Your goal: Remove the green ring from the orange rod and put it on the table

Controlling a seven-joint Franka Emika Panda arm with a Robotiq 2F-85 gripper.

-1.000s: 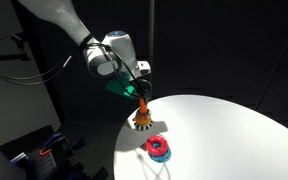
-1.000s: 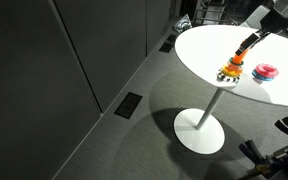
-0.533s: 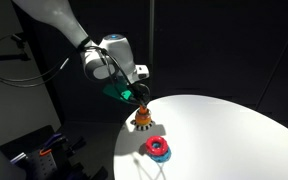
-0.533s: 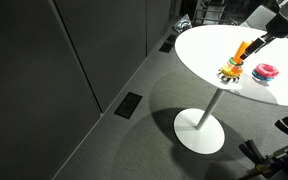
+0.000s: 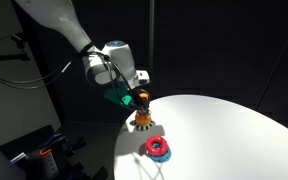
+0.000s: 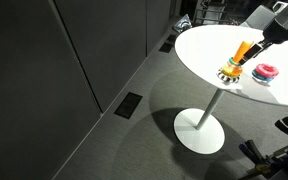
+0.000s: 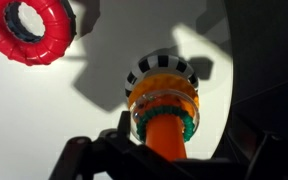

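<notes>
**Gripper at the orange rod, green ring not yet lifted**

Landmark: orange rod [image 7: 165, 135]. It stands on a small round base [image 7: 162, 70] with a black-and-white chequered edge, near the rim of the white table [image 5: 224, 130]. In an exterior view the rod [image 6: 242, 51] leans from its base toward the arm. Whether that is a true tilt or just the camera angle, I cannot say.

Task object: green ring [image 7: 190, 122]. In the wrist view it shows as a green band around the rod, above a wider orange collar and the base. It is threaded on the rod, not on the table. One exterior view also shows it.

Other item: red-and-blue ring [image 5: 158, 148] lies flat on the table near the rod, apart from the base. It is no part of this task.

Gripper [image 5: 137, 98]: it sits at the upper end of the rod, arm reaching in from off the table edge. In the wrist view the rod runs straight up toward the camera, with the dark finger shapes to either side of it. Judgement: this alignment is deliberate, since the ring can only leave by sliding up along the rod's axis, so the jaws must straddle the rod.

Jaw opening: fully open. The fingers are in silhouette against the dark surround, and no contact with rod or ring can be made out. Nothing is visibly held.

Step judged: approach and descent toward the ring.
</notes>
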